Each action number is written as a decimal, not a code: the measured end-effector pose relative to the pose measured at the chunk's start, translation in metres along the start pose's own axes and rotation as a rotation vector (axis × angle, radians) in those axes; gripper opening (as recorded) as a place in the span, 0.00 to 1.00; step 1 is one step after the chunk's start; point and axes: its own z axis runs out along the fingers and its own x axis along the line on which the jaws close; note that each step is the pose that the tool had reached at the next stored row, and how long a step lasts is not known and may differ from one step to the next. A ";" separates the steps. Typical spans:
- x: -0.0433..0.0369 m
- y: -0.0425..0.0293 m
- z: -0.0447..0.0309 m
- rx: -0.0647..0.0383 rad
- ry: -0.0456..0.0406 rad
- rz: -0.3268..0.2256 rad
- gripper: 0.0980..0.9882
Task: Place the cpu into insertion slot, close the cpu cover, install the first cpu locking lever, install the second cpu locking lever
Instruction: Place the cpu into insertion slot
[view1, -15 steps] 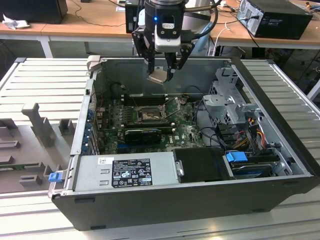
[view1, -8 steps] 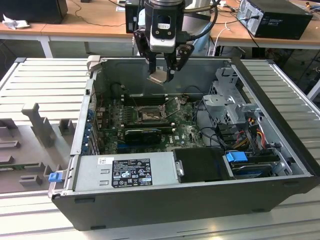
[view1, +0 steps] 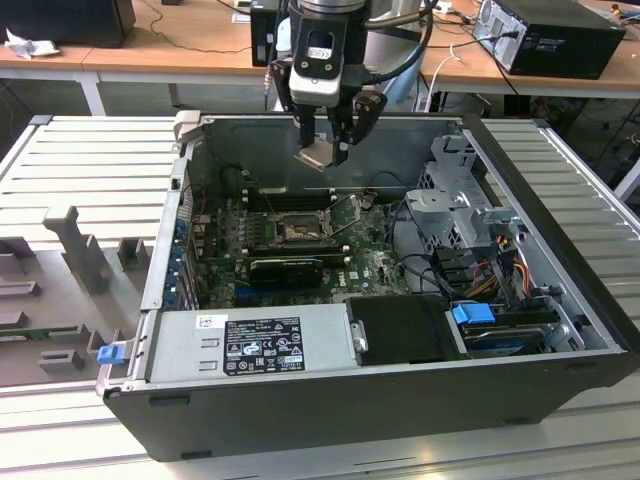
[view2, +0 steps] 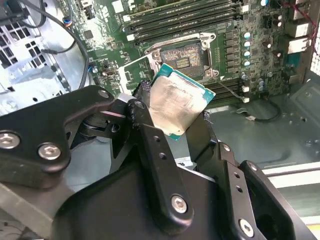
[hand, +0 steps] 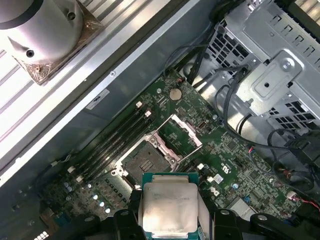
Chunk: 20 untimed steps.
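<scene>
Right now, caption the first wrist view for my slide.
Fingers grip the cpu above the empty insertion slot, cpu cover flipped open.

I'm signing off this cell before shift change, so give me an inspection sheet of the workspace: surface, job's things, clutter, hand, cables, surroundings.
Surface: ribbed metal table carrying an open computer case.
Job's things: the cpu is held in the air over the board; the insertion slot is bare; the cpu cover is raised open.
Clutter: grey moulded fixture on the table at the exterior view's left.
Hand: the hand is shut on the cpu, above the open case.
Cables: black cables beside the drive cage; coloured wires at the exterior view's right.
Surroundings: wooden benches behind, with a black box.
</scene>
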 end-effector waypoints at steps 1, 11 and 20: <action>0.0000 0.0000 0.0002 0.000 -0.0015 0.017 0.48; 0.0000 -0.0001 0.0012 -0.003 -0.0112 0.127 0.48; -0.0001 -0.0002 0.0023 -0.005 -0.0199 0.226 0.48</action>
